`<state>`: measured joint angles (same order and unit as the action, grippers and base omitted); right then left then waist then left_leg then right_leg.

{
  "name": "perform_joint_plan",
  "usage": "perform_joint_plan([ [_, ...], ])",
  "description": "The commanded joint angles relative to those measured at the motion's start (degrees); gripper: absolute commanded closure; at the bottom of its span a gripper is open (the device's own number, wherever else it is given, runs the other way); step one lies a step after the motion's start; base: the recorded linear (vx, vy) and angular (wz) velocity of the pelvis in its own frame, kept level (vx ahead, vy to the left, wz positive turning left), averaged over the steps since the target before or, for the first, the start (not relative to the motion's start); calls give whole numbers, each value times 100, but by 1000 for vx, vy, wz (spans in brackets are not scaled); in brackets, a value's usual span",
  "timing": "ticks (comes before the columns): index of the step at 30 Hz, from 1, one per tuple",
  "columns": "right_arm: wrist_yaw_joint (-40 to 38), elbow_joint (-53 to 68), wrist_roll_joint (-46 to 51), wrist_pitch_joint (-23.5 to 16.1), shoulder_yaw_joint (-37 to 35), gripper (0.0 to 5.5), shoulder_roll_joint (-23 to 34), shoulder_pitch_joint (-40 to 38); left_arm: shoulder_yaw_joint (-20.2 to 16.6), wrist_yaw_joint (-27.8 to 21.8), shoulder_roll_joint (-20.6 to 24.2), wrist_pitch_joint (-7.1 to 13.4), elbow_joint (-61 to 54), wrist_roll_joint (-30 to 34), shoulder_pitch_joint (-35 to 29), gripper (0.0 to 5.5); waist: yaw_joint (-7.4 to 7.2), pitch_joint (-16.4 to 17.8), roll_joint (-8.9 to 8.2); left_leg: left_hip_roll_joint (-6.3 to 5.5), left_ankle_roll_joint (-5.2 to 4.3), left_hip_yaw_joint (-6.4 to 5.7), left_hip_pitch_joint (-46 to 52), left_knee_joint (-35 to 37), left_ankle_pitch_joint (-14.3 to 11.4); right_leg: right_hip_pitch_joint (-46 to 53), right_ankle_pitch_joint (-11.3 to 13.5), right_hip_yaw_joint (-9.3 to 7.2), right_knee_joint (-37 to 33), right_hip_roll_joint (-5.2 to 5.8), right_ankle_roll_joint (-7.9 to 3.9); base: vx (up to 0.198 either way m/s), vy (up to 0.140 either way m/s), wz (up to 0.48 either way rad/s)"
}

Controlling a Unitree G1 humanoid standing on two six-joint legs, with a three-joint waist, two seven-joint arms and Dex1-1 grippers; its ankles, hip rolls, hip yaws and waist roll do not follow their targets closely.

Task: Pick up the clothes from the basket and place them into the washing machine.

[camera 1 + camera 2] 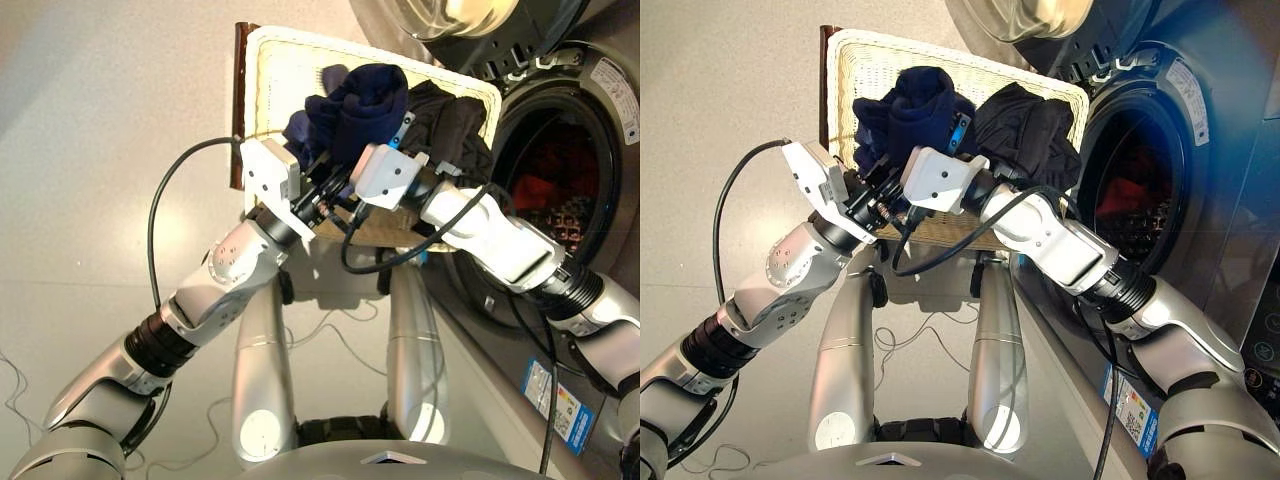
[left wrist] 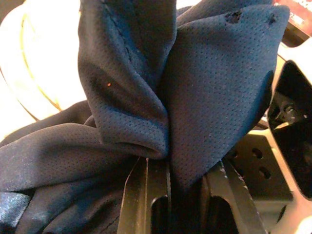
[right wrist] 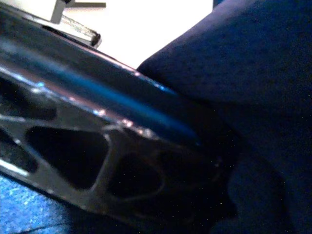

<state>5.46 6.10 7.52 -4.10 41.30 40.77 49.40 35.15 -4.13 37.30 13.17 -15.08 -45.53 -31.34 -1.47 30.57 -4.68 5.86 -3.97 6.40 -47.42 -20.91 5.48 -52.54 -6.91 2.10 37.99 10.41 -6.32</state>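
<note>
- Your left gripper [image 2: 170, 195] is clamped on the royal blue cloth garment [image 1: 360, 105], raised over the cream-white woven wicker basket [image 1: 865, 70].
- You can't tell the right gripper's [image 1: 958, 135] grip.
- Next, I judge: swing it right into the dark grey front-loading washing machine [image 1: 560, 190].

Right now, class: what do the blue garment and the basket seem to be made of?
The blue garment: apparently a thin synthetic mesh knit, matte, dotted with tiny holes and folding softly. The basket: apparently woven wicker, cream-white, with a visible lattice weave.
</note>
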Motion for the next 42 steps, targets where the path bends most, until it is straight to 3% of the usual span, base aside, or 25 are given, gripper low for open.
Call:
perform_joint_plan([
  [1,-25,382,-195,-350,-6,0,-339,858,319,-493,-233,-19,-625,58,-37,550,-133,-78,279,120,-116,-93,61,-850,-848,346,625,-1,-1004,-214,-109,0,0,0],
  [3,-95,348,-286,-352,-181,0,-415,725,290,-474,-294,-46,-623,112,-28,550,-139,-78,291,117,-113,-103,38,-864,-846,326,613,-7,-978,-207,-97,0,0,0],
  [4,-99,348,-318,-357,-206,401,-422,704,277,-467,-304,-44,-623,128,-35,550,-137,-78,293,116,-113,-104,40,-865,-845,323,612,-7,-976,-208,-94,0,0,0],
  [5,-106,366,-328,-364,-256,550,-433,620,256,-461,-334,-48,-622,145,-27,550,-143,-78,290,115,-112,-108,30,-869,-844,318,609,-6,-972,-213,-91,0,0,0],
  [12,-397,546,-774,-564,-811,550,-407,-101,144,-349,-523,0,-582,325,28,550,-155,-78,303,108,-100,-125,7,-904,-867,306,584,-10,-947,-192,-93,0,0,0],
  [13,-522,496,-857,-620,-912,550,-435,-263,91,-301,-581,52,-603,364,23,515,-158,-78,306,105,-96,-124,-5,-911,-868,292,582,-5,-938,-190,-98,0,0,0],
  [14,-584,438,-919,-639,-998,550,-445,-413,38,-253,-623,100,-617,412,44,99,-158,-78,312,103,-94,-119,-10,-915,-871,290,579,-3,-938,-185,-103,0,0,0],
  [15,-654,373,-925,-673,-1101,550,-496,-638,-16,-214,-703,127,-638,415,85,0,-158,-78,315,101,-92,-124,-18,-915,-871,287,577,-1,-941,-183,-108,0,0,0],
  [19,-1430,26,-1955,-644,-1599,550,-534,-1513,-239,23,-1052,286,-723,401,221,0,-171,-78,354,74,-86,-142,-46,-902,-872,284,558,-28,-947,-165,-129,0,0,0],
  [25,-3036,-1307,-2429,-509,-2280,550,-1032,-2069,-22,183,-1153,447,-685,290,6,0,-145,-78,452,16,-60,-200,-65,-896,-865,319,559,-67,-950,-118,-159,0,0,0],
  [34,-4986,-3186,-2160,-253,-3470,550,-1155,-1970,111,219,-1240,581,-667,138,-176,0,-55,-78,558,-48,-46,-261,-37,-897,-912,368,523,-92,-949,-80,-191,0,0,0],
  [42,-5710,-4106,-1459,-366,-3852,550,-1492,-1937,203,408,-1394,652,-568,116,-319,0,-30,-78,614,-91,-29,-288,-60,-854,-861,371,550,-109,-980,-60,-192,0,0,0],
])
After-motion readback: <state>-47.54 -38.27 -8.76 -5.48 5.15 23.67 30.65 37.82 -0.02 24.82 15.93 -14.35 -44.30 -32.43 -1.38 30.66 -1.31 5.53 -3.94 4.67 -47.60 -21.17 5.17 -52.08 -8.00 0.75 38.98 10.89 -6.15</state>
